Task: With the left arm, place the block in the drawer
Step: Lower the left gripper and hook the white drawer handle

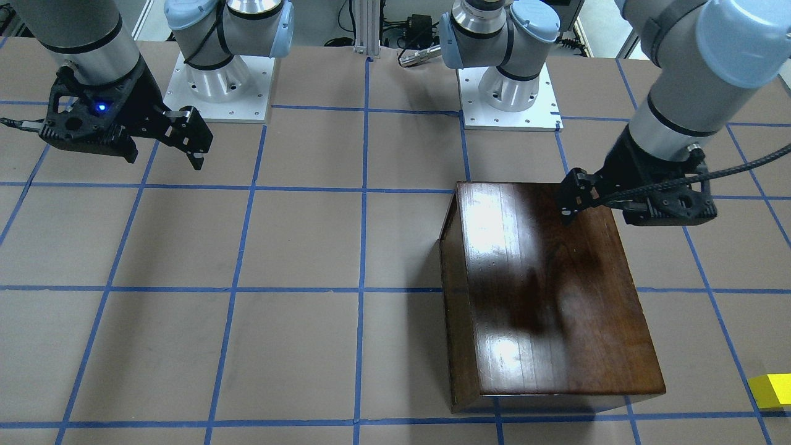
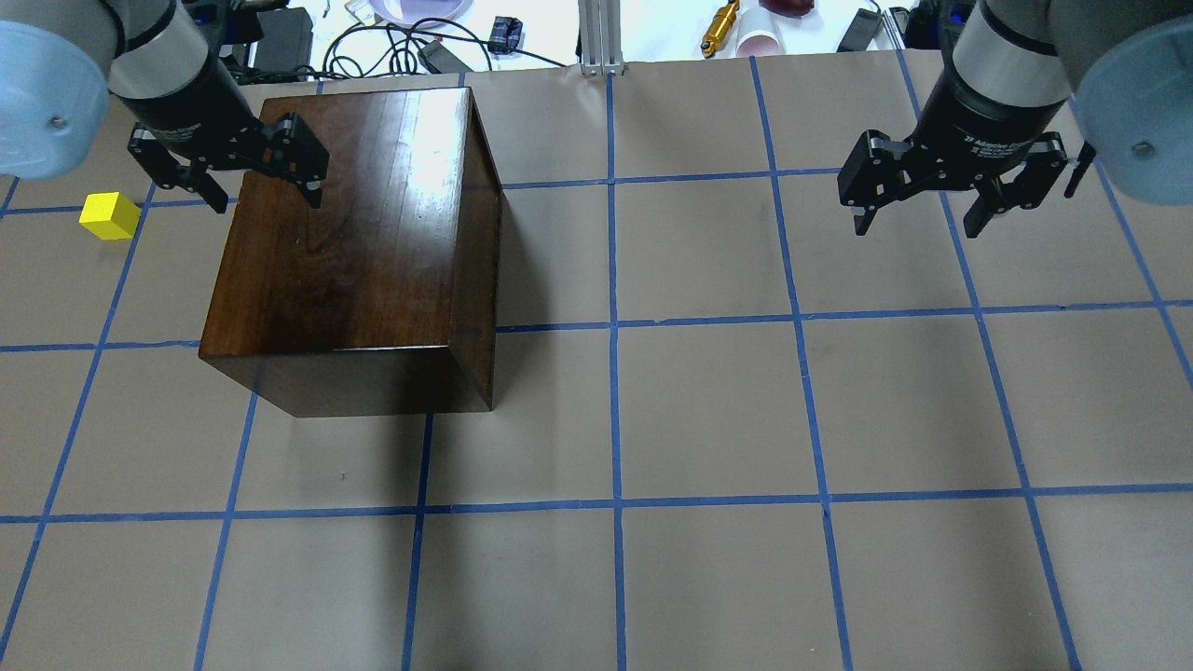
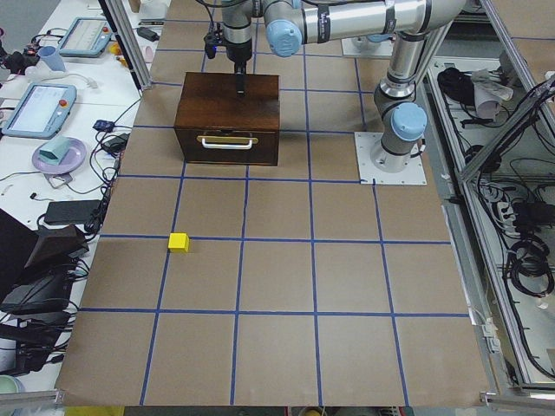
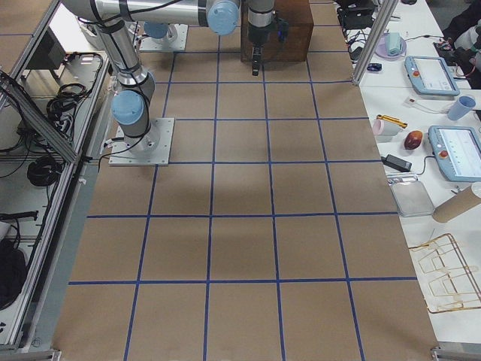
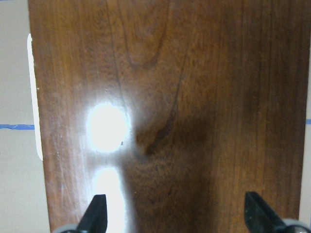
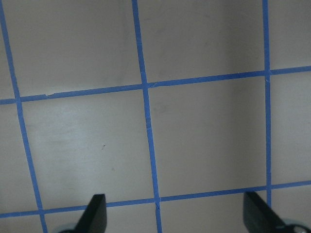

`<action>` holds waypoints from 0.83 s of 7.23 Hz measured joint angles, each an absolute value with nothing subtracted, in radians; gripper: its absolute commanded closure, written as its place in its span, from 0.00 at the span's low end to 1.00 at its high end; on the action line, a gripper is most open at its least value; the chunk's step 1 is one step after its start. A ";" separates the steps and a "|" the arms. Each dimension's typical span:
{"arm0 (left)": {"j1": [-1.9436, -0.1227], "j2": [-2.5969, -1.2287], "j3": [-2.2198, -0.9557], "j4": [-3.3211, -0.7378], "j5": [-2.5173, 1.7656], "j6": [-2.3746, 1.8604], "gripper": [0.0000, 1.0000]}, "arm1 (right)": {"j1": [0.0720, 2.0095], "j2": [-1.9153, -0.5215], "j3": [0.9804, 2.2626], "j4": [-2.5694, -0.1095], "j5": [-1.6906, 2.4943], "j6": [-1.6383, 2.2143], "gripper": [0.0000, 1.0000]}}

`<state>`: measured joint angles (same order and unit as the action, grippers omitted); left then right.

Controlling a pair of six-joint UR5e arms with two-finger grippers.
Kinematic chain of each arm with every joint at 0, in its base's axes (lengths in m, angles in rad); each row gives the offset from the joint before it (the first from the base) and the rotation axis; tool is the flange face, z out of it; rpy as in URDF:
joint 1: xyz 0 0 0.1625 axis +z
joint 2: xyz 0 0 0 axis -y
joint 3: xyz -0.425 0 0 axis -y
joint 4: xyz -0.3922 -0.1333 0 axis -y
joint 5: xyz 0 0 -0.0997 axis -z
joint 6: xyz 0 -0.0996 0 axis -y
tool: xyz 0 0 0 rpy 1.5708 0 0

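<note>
The left arm (image 2: 177, 84) reaches down over the far left part of the cabinet (image 2: 354, 233). The left gripper (image 2: 268, 198) hangs well above the glossy top, pointing down with its fingers spread wide and holding nothing. The drawer (image 3: 227, 146) sits closed in the cabinet's left face. Far to the right, the right gripper (image 2: 918, 224) hangs spread and empty over the table (image 2: 708, 419). The block (image 2: 109, 215) lies on the table left of the drawer front, apart from it, below and left of the left gripper.
</note>
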<state>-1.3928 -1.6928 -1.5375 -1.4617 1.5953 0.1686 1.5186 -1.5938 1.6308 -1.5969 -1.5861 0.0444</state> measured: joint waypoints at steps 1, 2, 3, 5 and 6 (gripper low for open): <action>-1.330 -1.695 -1.535 -1.460 1.590 0.251 0.00 | 1.519 -1.594 1.631 -1.597 -1.586 0.044 0.00; -1.262 -1.700 -1.530 -1.455 1.563 0.326 0.00 | 1.519 -1.594 1.631 -1.597 -1.586 0.044 0.00; -1.202 -1.712 -1.520 -1.448 1.525 0.392 0.00 | 1.519 -1.594 1.631 -1.597 -1.586 0.044 0.00; -1.116 -1.753 -1.506 -1.421 1.488 0.499 0.00 | 1.519 -1.594 1.631 -1.597 -1.586 0.044 0.00; -1.086 -1.781 -1.506 -1.389 1.466 0.546 0.00 | 1.519 -1.594 1.631 -1.597 -1.586 0.045 0.00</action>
